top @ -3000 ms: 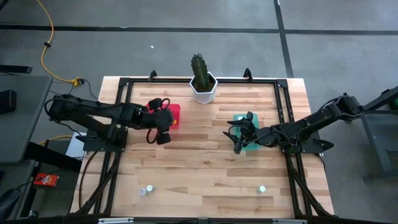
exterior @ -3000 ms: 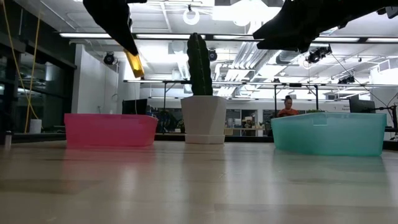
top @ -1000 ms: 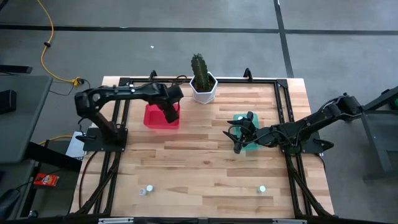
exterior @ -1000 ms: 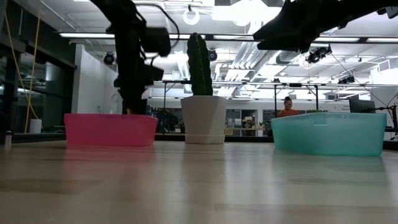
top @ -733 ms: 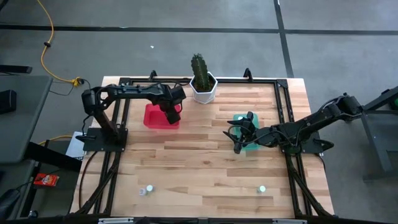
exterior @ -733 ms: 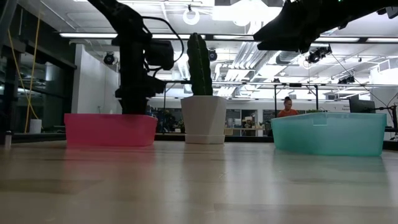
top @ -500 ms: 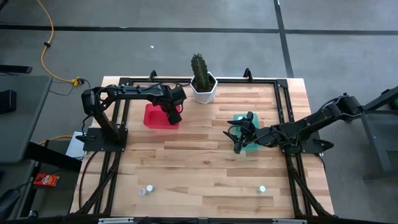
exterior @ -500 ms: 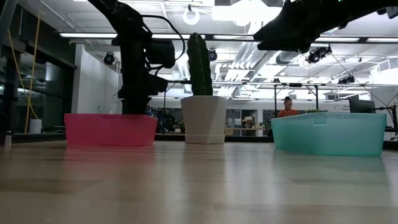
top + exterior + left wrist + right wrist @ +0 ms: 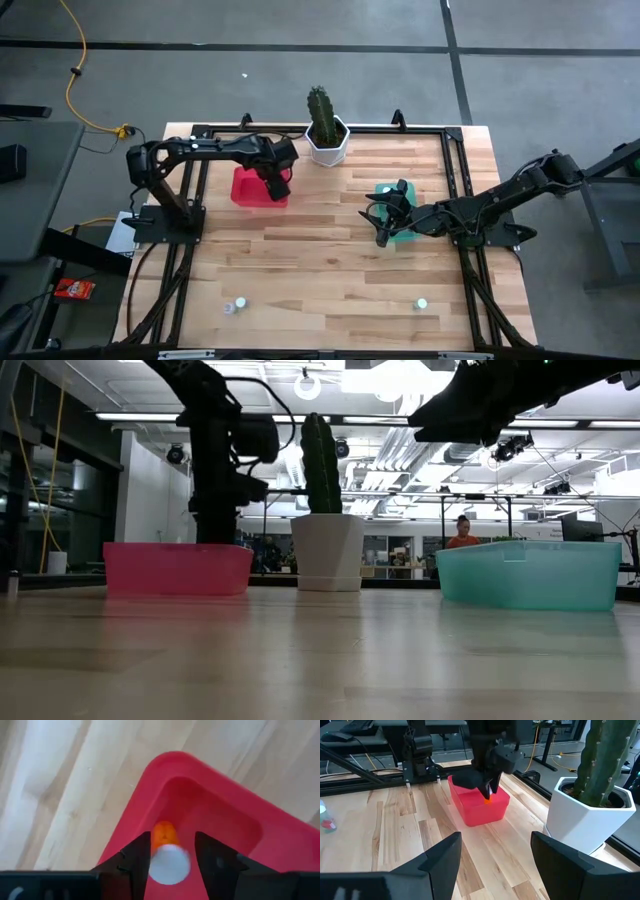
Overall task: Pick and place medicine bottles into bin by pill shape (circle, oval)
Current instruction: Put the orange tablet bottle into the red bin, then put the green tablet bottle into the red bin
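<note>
My left gripper [image 9: 278, 186] reaches down over the right end of the pink bin [image 9: 248, 190], opening around an orange bottle with a white cap [image 9: 169, 862]. The bottle's orange body also shows below the fingers in the right wrist view [image 9: 488, 796]. My right gripper [image 9: 382, 226] hangs open and empty over the teal bin [image 9: 403, 237]. Two small white-capped bottles [image 9: 233, 306] stand near the table's front left. One more [image 9: 421, 303] stands near the front right. My left gripper has the orange bottle between its two fingers [image 9: 141, 851], at the white cap [image 9: 159, 840]. The fingers point down from above. The bottle hangs with its cap toward the wrist and its orange body pointing into the pink bin [image 9: 200, 782].
A white hexagonal pot with a cactus [image 9: 327, 138] stands at the far edge between the bins. A black frame [image 9: 455, 170] runs along the table's sides. Bare wood lies in the middle and front of the table. A person [image 9: 461, 532] sits far off in the room.
My left gripper has come down over the pink bin and is opening around the orange bottle.
</note>
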